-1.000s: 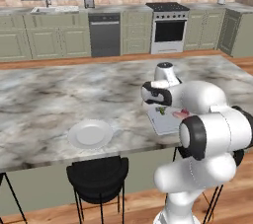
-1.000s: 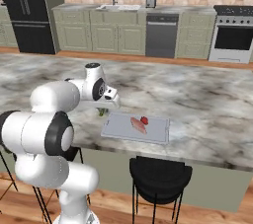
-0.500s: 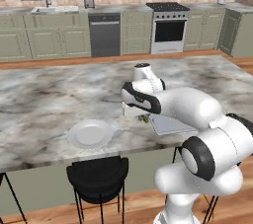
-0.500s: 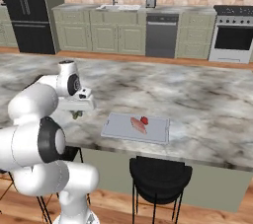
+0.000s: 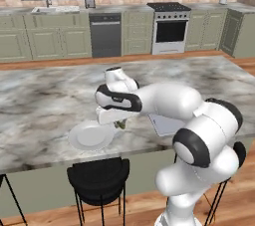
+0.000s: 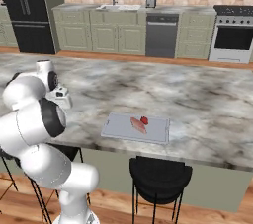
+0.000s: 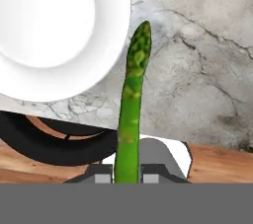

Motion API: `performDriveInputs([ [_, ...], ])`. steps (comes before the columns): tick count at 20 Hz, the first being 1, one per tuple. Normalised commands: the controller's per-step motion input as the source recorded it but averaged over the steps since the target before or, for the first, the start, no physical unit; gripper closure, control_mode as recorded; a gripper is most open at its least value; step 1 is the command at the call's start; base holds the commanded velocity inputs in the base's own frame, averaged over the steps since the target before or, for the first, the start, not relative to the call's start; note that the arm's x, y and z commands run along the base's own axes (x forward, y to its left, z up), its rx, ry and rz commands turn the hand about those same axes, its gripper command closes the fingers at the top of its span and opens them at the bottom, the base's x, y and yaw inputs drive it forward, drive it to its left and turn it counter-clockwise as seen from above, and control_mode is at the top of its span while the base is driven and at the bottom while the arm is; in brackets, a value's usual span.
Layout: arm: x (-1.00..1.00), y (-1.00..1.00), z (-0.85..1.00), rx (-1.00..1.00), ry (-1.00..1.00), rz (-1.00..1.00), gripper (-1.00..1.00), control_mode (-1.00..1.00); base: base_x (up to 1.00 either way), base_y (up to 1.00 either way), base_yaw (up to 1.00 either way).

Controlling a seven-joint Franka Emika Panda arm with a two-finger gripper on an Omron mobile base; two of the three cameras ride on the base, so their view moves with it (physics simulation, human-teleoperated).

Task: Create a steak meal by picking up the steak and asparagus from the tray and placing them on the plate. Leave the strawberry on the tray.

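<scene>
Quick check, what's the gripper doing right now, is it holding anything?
Gripper: shut on the asparagus, which sticks out from between the fingertips toward the rim of the plate.

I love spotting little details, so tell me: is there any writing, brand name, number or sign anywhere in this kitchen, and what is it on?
None: no readable text anywhere.
The oven, dishwasher and fridge fronts carry no legible label.
The plate, the tray and the asparagus in the tool are unmarked.
</scene>
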Motion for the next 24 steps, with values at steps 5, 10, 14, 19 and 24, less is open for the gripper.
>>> performDriveInputs([
  [5, 0.08, 0.73, -0.21, -0.06, 0.02, 0.05, 1.00, -1.00, 0.00, 0.00, 0.00],
  [10, 0.19, 0.51, -0.27, -0.07, 0.00, 0.00, 1.00, -1.00, 0.00, 0.00, 0.00],
  [14, 0.32, 0.50, -0.33, -0.05, 0.00, 0.00, 1.00, -1.00, 0.00, 0.00, 0.00],
  [19, 0.34, 0.42, -0.40, -0.02, 0.00, 0.00, 1.00, -1.00, 0.00, 0.00, 0.00],
  [24, 0.37, 0.27, -0.35, -0.01, 0.00, 0.00, 1.00, -1.00, 0.00, 0.00, 0.00],
])
